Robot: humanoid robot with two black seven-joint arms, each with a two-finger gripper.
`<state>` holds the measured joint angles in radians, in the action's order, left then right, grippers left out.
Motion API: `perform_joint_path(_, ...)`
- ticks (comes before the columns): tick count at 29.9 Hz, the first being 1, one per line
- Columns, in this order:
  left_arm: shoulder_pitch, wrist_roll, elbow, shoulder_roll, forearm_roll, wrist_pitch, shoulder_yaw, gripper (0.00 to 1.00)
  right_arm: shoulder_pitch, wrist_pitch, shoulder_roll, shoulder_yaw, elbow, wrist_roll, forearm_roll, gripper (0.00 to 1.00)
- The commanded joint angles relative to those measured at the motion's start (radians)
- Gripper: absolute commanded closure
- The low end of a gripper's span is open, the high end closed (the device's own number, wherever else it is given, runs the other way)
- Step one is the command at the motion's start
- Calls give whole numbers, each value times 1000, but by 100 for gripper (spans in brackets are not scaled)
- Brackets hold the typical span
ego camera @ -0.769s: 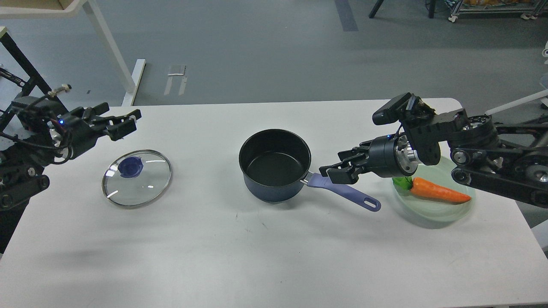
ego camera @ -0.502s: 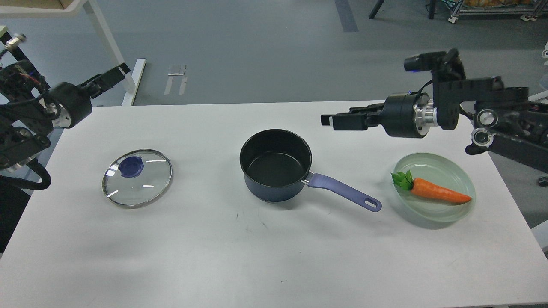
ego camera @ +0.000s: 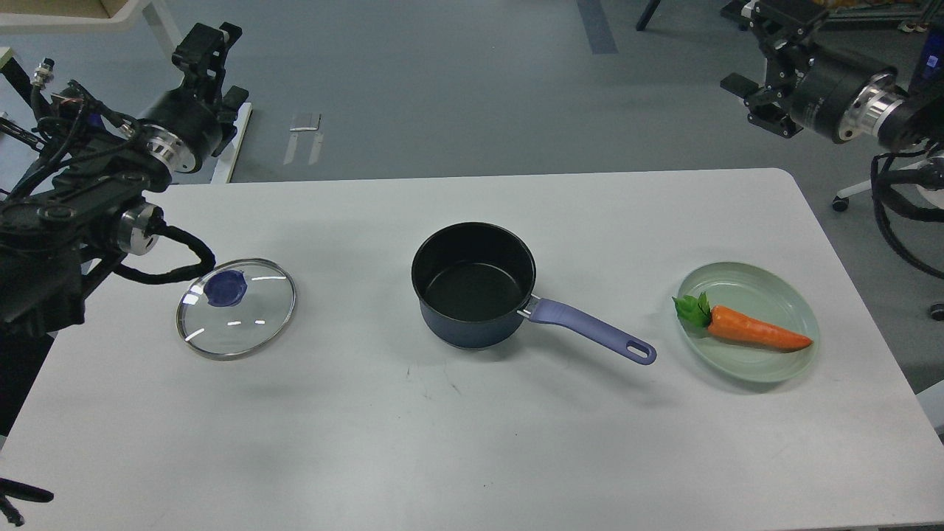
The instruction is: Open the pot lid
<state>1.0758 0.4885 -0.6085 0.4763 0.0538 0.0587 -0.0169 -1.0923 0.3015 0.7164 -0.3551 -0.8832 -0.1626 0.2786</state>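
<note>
White tabletop [ego camera: 472, 457] carries everything. Largest first: our two arms hang raised off it at the upper corners, nothing held. Left end effector [ego camera: 210, 55] points up and away past the far-left edge, seen dark and from the side; its fingers are apart and empty. Right end effector [ego camera: 771, 74] sits at the top right, fingers look splayed apart and empty.

Pot [ego camera: 473, 284] stands upright mid-tabletop, uncovered, black inside, purple handle [ego camera: 590, 330] pointing right and toward us. Lid [ego camera: 236, 307], glass with a blue knob [ego camera: 226, 287], lies flat on the tabletop well left of the pot, apart from it. We judge the task done: lid off.

Green plate [ego camera: 789, 354] sits right of the pot, near the handle tip but not touching. Carrot [ego camera: 752, 332] lies in it.

Risks, as we judge them: the left arm's loose black cable [ego camera: 169, 262] droops just beside the lid rim; a downward or sideways swing could snag the lid and drag it. A low right-arm move could clip the handle and spin the pot.
</note>
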Motion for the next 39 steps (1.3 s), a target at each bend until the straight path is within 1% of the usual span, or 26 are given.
perform_joint_path(1,-4,0,71,-47,-93,44,-11,1,31,7,-50,-7,107,-2,-211,0)
perform_joint_path(3,-7,0,90,-61,-146,47,-23,1,48,7,-81,-19,150,-6,-287,0)
perform_joint_path(5,-19,0,90,-62,-196,64,-37,1,68,7,-106,-42,179,-31,-334,0)
perform_joint_path(6,-26,0,90,-64,-221,79,-46,1,80,5,-120,-60,188,-49,-341,0)
perform_joint_path(10,-59,0,90,-79,-284,118,-107,0,164,-1,-170,-175,197,-147,-348,0)
perform_joint_path(11,-65,0,90,-87,-288,119,-124,0,181,-2,-189,-211,204,-155,-348,0)
perform_joint_path(16,-109,0,88,-104,-310,135,-227,0,270,-12,-314,-387,250,-147,-415,0)
perform_joint_path(21,-137,0,88,-120,-319,164,-287,0,281,-13,-396,-420,282,-124,-502,0)
perform_joint_path(26,-183,0,78,-127,-348,196,-333,0,281,-15,-440,-438,282,-94,-599,0)
perform_joint_path(39,-235,0,76,-143,-382,227,-336,0,322,-13,-451,-489,280,-94,-604,0)
